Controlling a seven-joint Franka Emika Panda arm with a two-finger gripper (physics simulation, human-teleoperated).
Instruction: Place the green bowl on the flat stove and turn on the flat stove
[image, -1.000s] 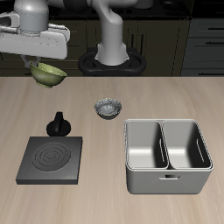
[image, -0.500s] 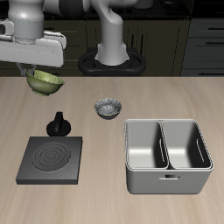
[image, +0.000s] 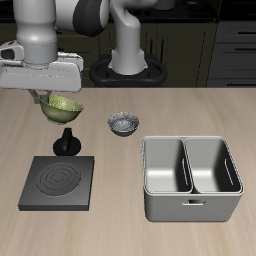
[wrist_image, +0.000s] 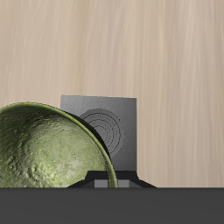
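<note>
The green bowl (image: 62, 106) hangs in the air, tilted, held at its rim by my gripper (image: 50, 97), which is shut on it. It hovers above the black knob (image: 66, 141) at the back edge of the flat stove (image: 58, 182), a dark grey square plate with ring burner lying on the table. In the wrist view the bowl's mottled olive inside (wrist_image: 48, 157) fills the foreground, and the flat stove (wrist_image: 107, 131) shows below it, partly hidden by the bowl. My fingertips show at the bottom of the wrist view.
A small grey-white patterned bowl (image: 123, 124) sits on the table behind the grey two-compartment metal basin (image: 192, 178). The robot's base (image: 128, 60) stands at the back.
My gripper has carried the green bowl lower and toward the table's front, so it now hangs just above the stove's knob.
</note>
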